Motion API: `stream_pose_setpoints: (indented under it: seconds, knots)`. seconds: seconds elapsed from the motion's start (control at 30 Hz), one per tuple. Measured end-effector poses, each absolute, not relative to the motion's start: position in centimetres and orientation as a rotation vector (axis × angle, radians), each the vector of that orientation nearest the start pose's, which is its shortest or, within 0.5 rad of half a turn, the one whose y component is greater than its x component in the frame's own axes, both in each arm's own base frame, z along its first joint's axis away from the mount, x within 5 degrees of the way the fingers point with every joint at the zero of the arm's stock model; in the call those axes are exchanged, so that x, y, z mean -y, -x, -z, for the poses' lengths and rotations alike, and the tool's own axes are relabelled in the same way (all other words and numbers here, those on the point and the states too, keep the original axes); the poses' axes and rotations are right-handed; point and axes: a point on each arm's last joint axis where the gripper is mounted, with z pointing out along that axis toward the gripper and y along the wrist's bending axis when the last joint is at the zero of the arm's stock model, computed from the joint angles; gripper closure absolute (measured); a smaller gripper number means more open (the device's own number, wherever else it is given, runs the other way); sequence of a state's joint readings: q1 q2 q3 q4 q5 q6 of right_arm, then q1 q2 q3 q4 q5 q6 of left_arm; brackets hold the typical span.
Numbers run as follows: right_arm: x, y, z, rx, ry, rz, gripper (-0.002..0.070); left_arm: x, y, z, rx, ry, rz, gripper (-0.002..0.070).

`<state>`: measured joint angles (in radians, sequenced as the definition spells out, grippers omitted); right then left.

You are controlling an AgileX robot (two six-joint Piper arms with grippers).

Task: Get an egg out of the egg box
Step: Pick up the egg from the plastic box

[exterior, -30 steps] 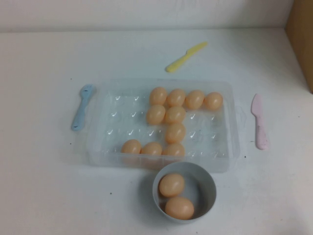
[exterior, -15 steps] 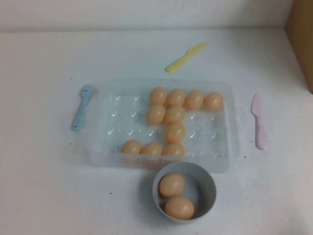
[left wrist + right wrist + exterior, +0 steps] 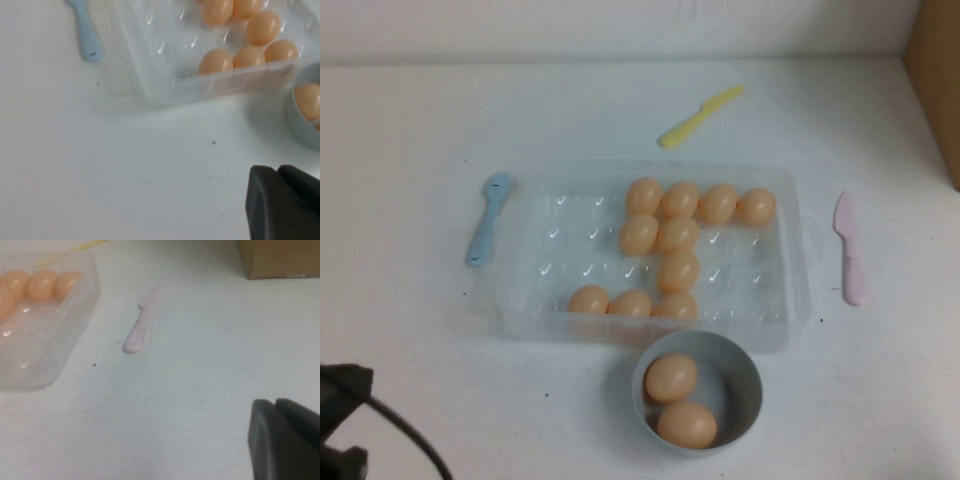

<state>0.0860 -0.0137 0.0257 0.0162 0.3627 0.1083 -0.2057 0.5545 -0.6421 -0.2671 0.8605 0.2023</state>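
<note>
Left gripper (image 3: 282, 200) low over bare counter (image 3: 420, 120), near-left of egg box (image 3: 535, 318); right gripper (image 3: 285, 437) parked near pink knife (image 3: 141, 325); fingers' state on both: shut. Egg (image 3: 588, 299) in front row. Risks: clipping clear box wall, nudging neighbours, smooth egg slipping.

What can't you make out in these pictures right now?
- Left gripper: only the dark fingertips show in the left wrist view, their bases cut off by the frame edge.
- Right gripper: likewise cut off in the right wrist view; absent from the high view.
- Egg box cells: clear plastic, too faint to count.
</note>
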Motion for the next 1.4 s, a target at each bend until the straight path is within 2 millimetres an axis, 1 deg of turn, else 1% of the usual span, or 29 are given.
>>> stream_pose_setpoints:
  seconds: [0.13,0.3,0.33,0.4,0.47,0.53,0.7,0.8,0.83,0.93,1.13,1.2,1.27,1.33,1.4]
  knots:
    - [-0.5,-5.2,-17.3,-1.861,-0.031,-0.151,0.0694,4.2,-11.9,-31.9,-2.333,-0.488,0.256,0.0679]
    - [-0.5,-5.2,-17.3,-1.861,-0.031,-0.151,0.0694,5.0,-16.8,-32.2,-2.464,-0.576,0.18,0.0679]
    - [-0.5,-5.2,-17.3,-1.861,-0.031,-0.151,0.0694,5.3,-18.0,-32.4,-2.49,-0.606,0.161,0.0679]
    - [-0.5,-5.2,-17.3,-1.861,-0.031,-0.151,0.0694,6.0,-19.9,-32.7,-2.514,-0.66,0.121,0.0679]
    - [-0.5,-5.2,-17.3,-1.861,-0.031,-0.151,0.0694,7.1,-21.6,-33.0,-2.524,-0.704,0.102,0.0679]
    - [-0.5,-5.2,-17.3,-1.861,-0.031,-0.151,0.0694,8.7,-23.5,-33.4,-2.521,-0.76,0.095,0.0679]
    - [-0.5,-5.2,-17.3,-1.861,-0.031,-0.151,0.0694,13.2,-27.1,-32.9,-2.52,-0.918,0.113,0.0679]
    - [-0.5,-5.2,-17.3,-1.861,-0.031,-0.151,0.0694,15.7,-28.9,-32.2,-2.528,-1.015,0.116,0.0679]
    - [-0.5,-5.2,-17.3,-1.861,-0.031,-0.151,0.0694,16.6,-29.7,-31.7,-2.538,-1.046,0.117,0.0679]
    - [-0.5,-5.2,-17.3,-1.861,-0.031,-0.151,0.0694,18.7,-31.4,-31.1,-2.527,-1.102,0.106,0.0679]
    - [-0.5,-5.2,-17.3,-1.861,-0.031,-0.151,0.0694,21.9,-33.9,-30.0,-2.486,-1.163,0.094,0.0677]
    - [-0.5,-5.2,-17.3,-1.861,-0.031,-0.151,0.0694,22.7,-34.7,-29.7,-2.473,-1.168,0.095,0.0661]
    - [-0.5,-5.2,-17.3,-1.861,-0.031,-0.151,0.0694,23.4,-35.3,-28.9,-2.474,-1.181,0.093,0.0624]
    - [-0.5,-5.2,-17.3,-1.861,-0.031,-0.151,0.0694,23.9,-36.0,-27.7,-2.483,-1.202,0.082,0.0557]
    - [-0.5,-5.2,-17.3,-1.861,-0.031,-0.151,0.0694,24.3,-36.5,-26.5,-2.487,-1.239,0.064,0.0467]
